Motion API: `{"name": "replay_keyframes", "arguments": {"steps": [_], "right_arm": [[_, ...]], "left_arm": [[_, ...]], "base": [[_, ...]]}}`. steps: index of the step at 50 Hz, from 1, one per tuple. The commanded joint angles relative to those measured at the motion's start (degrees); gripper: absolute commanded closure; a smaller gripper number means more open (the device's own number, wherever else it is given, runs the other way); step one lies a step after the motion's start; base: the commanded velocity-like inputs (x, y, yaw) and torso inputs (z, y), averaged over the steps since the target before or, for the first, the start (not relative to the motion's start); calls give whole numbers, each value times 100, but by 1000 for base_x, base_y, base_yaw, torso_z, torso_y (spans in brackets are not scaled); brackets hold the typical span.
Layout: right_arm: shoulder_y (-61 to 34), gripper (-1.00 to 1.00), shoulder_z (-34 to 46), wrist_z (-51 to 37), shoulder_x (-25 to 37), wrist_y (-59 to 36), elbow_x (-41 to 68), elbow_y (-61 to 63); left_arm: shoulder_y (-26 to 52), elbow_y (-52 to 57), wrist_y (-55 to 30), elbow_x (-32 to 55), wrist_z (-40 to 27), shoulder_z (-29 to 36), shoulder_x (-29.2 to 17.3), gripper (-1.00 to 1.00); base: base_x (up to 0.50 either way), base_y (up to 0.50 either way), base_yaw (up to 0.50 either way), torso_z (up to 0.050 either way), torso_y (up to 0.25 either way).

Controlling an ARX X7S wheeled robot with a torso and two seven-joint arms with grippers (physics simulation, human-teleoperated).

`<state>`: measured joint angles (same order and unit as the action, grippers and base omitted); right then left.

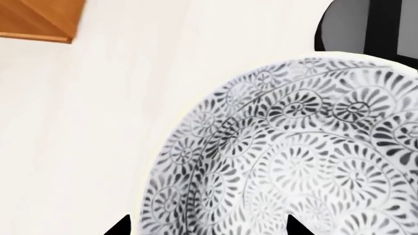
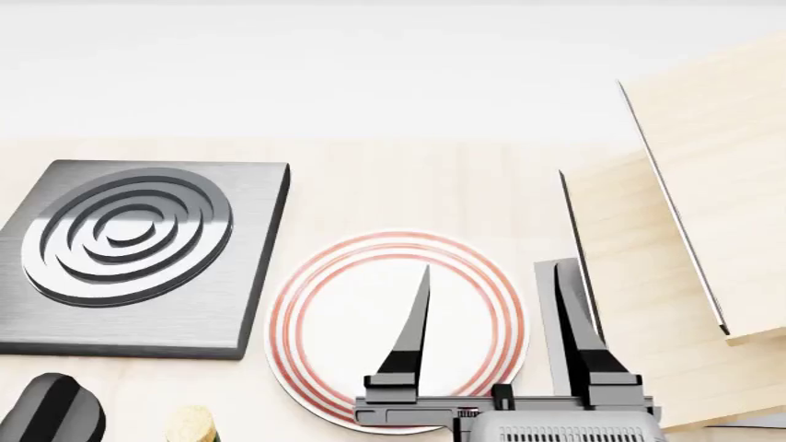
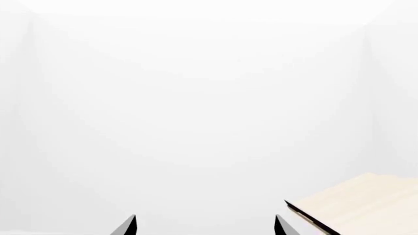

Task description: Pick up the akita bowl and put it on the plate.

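The akita bowl (image 1: 294, 147), white with a dense grey-black leaf pattern, fills much of the left wrist view and sits on a pale surface. My left gripper (image 1: 209, 227) is open, and only its two dark tips show, one just outside the bowl's left rim and the other over its inside. Neither the bowl nor the left gripper shows in the head view. The plate (image 2: 368, 304), white with thin red rings, lies on the wooden counter in the head view. My right gripper (image 2: 494, 269) hangs open over the plate's right side with nothing in it. In the right wrist view the right gripper (image 3: 205, 223) faces a white wall.
A square dark grey burner (image 2: 135, 258) lies left of the plate. Pale wooden boards (image 2: 687, 239) lean at the right, and one board (image 3: 359, 203) edges into the right wrist view. An orange-brown wooden piece (image 1: 36, 19) and a dark object (image 1: 365, 24) lie beyond the bowl.
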<state>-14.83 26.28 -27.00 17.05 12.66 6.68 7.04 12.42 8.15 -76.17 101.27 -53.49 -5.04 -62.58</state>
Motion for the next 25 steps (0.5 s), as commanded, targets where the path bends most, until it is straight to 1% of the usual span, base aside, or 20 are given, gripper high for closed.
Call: {"name": "replay_keyframes", "arguments": {"steps": [1,16,25], "right_arm": [[-7,-100,21,-10,8,20,6,-28],[-12,-100,39,-26,22,38,25,-40],[-16,-100,60,-38,20,45,24,-61]], "left_arm": [[139,-167,7,-253,168,242,84,-100],[497,-460,-5,-655,373,639,250,-100],[495,-532,54,-897,527,779,295,-100]], "base": [[0,0,0,0,0],[0,0,0,0,0],[0,0,0,0,0]]}}
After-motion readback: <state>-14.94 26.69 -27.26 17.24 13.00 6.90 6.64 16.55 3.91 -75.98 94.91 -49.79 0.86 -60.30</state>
